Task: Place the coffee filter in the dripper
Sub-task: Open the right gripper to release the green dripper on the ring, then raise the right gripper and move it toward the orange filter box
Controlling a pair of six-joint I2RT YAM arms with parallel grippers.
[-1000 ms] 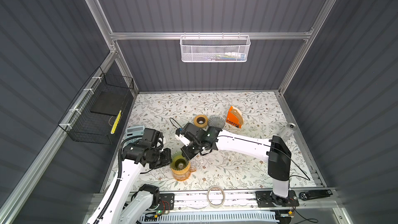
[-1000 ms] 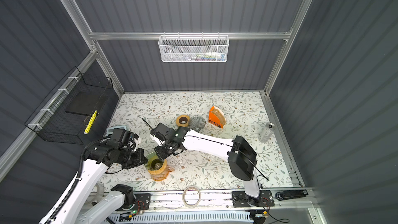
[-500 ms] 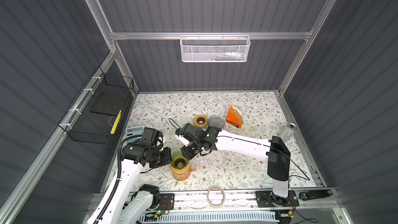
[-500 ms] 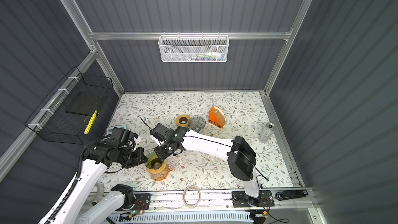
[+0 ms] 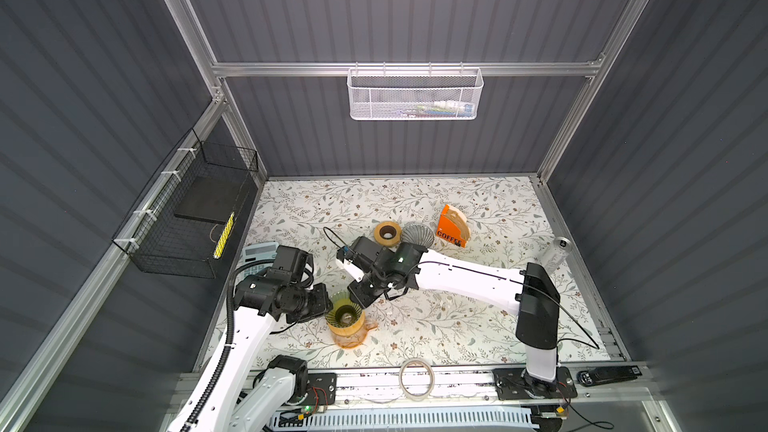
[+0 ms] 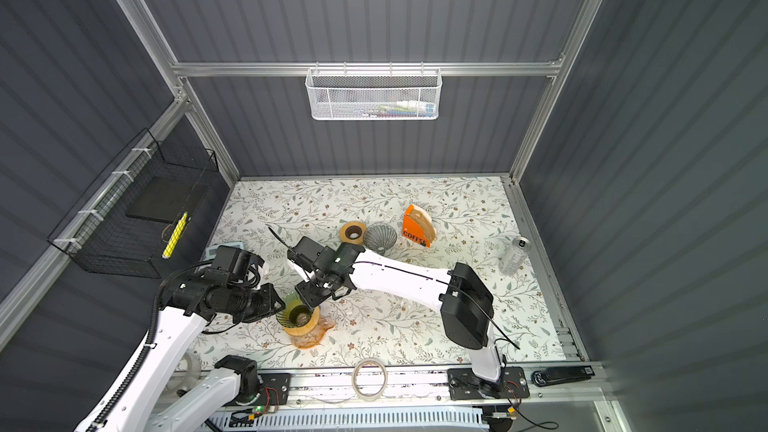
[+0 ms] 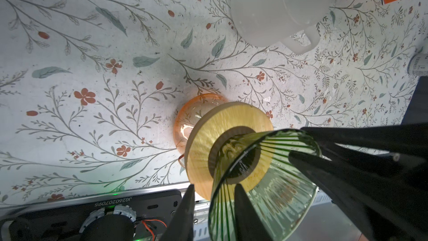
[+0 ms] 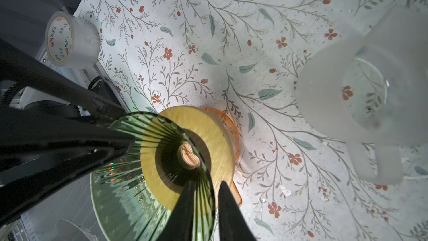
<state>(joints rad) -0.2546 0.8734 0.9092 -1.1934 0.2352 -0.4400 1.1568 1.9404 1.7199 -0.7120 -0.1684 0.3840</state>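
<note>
Straddling the rim of the green dripper (image 5: 338, 306) from opposite sides with the left tool (image 7: 215, 185) and the right tool (image 8: 205, 181). Left tool released, a gap showing between one finger and the glass wall. Right tool flanking the wall closely; pinching or loose, impossible to tell.

Coffee filters (image 5: 459, 216) sitting in the orange box (image 5: 448, 229) toward the back of the desk (image 5: 478, 334), well apart from the green dripper. No paper visible inside the green cone.

Risks from here, by judgement only:
- Dragging the green dripper off the wooden collar (image 7: 201, 140) by withdrawing with a finger hooked inside the rim.
- Toppling the orange carafe (image 7: 187, 117) underneath through a sideways shove; tall and probably top-heavy.
- Chipping thin glass by clenching hard on the rim.
- Clashing the tools, crowded just beside each other over one small cone.
- Brushing the frosted mug (image 8: 335, 112) near the carafe on the way to the box.
- Pulling out several nested papers at once, or crumpling one.
- Mistaking the grey ribbed cone (image 5: 417, 232) for the target.

Count:
- Two tools
- One green dripper
- Two wooden collars
- One orange carafe
- One grey ribbed cone
- One orange box, its papers too fine to number
- One frosted mug
- Two rolls of tape: flat tape ring (image 5: 417, 379) on the front rail, clear tape roll (image 8: 69, 40) by the left arm's base
- One bottle (image 5: 557, 253)
- One calculator (image 5: 259, 252)
- Two wall baskets: white mesh basket (image 5: 415, 97) and black wire basket (image 5: 183, 238)
</note>
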